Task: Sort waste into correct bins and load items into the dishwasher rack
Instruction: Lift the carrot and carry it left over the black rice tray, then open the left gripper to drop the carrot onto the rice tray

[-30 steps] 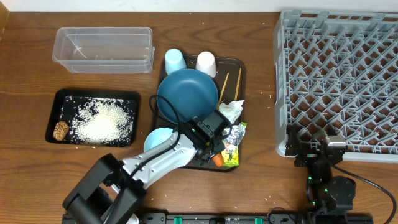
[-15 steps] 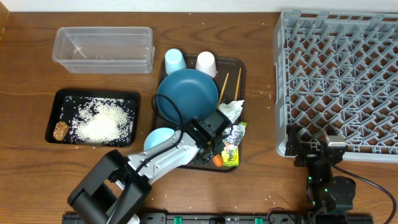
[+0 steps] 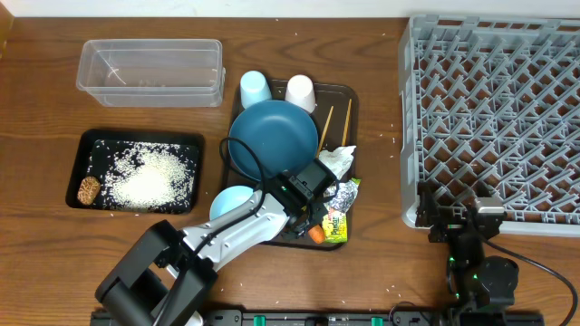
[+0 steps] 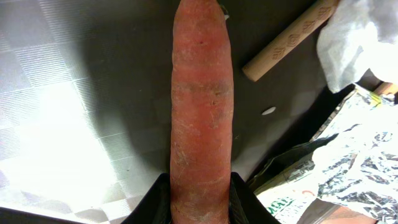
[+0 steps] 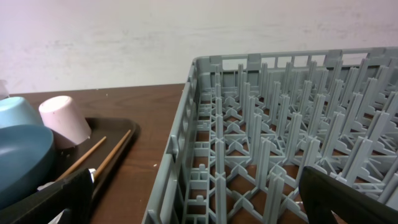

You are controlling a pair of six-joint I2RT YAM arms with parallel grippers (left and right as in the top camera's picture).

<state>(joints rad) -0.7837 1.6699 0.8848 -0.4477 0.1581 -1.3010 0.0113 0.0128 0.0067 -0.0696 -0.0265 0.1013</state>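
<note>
— Two jaws, one carrot: what have you got?

— My left gripper (image 4: 200,200) has its jaws pinching the near end of the orange carrot (image 4: 200,93). The carrot lies flat on the brown serving tray (image 3: 353,98), by the tray's front edge. My right gripper (image 5: 199,202) hangs at the front edge of the dishwasher rack (image 3: 489,118), jaws spread wide and holding nothing.

— How do you lift it well?

— The grip sits at one end, so I judge the long end may droop. I'd raise it straight up and slowly. A chopstick (image 4: 289,40) and the foil-edged wrapper (image 3: 336,225) lie just beside it, so no sideways drag.

— And where to?

— The black tray (image 3: 136,136), near the tabletop's left edge, has rice and a brown lump in it, so I take it for food scraps. The bowl (image 3: 231,201) sits between, so I'd pass above it. Bare tabletop between the two trays gives room to come down.
</note>
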